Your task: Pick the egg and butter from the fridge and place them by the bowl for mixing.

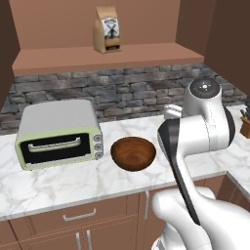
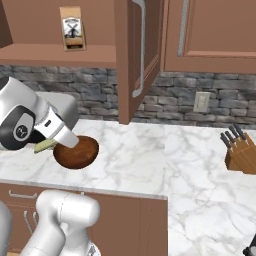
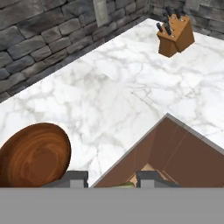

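The dark reddish-brown wooden bowl (image 1: 133,154) sits on the white marble counter (image 1: 68,183), just right of the toaster oven. In the right base view my white arm reaches down in front of the bowl (image 2: 82,152) and covers its near left rim. My gripper (image 3: 111,179) hangs above the counter's front edge, with the bowl (image 3: 33,155) close at the lower left. Only its two dark fingertips (image 3: 74,178) peek up, and I read it as open. A thin olive sliver lies between them; I cannot tell what it is. The egg, the butter and the fridge are out of view.
A toaster oven (image 1: 58,134) stands left of the bowl. A knife block (image 2: 242,150) stands on the counter's right wing. An upper cabinet door (image 2: 135,55) hangs open above the counter. A coffee bag (image 1: 108,29) is on the shelf. Bare marble lies right of the bowl.
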{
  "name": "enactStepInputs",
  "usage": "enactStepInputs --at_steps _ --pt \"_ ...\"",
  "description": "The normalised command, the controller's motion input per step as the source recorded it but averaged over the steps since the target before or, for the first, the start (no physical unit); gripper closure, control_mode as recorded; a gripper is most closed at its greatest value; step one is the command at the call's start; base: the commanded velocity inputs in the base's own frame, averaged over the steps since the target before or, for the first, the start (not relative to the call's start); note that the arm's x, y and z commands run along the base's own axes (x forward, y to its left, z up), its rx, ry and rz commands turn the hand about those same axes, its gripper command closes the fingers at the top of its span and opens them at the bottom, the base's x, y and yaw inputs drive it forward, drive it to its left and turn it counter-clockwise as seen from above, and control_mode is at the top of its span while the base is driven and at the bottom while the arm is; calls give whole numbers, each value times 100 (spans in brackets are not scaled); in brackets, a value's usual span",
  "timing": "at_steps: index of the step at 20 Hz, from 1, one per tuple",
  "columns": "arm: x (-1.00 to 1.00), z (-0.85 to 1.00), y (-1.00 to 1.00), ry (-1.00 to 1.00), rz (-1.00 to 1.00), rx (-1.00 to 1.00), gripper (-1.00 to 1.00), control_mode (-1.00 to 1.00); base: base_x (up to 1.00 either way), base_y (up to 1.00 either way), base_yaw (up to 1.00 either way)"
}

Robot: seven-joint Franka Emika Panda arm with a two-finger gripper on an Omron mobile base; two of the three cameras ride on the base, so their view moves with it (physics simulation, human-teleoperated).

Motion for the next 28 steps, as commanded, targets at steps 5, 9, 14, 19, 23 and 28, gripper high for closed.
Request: enactStepInputs --at_steps 5,9,14,19,23,28 --pt "0 0 0 0 0 0 100 100 0 0 0" --pt "0 0 0 0 0 0 100 100 0 0 0" --pt "0 -5 -6 0 1 0 100 -100 0 0 0" --pt "5 -19 -18 8 9 0 100 -100 0 0 0" --pt "15 -36 -15 11 12 -1 100 -100 0 0 0" --pt "29 -39 -8 -1 14 -10 100 -100 0 0 0"
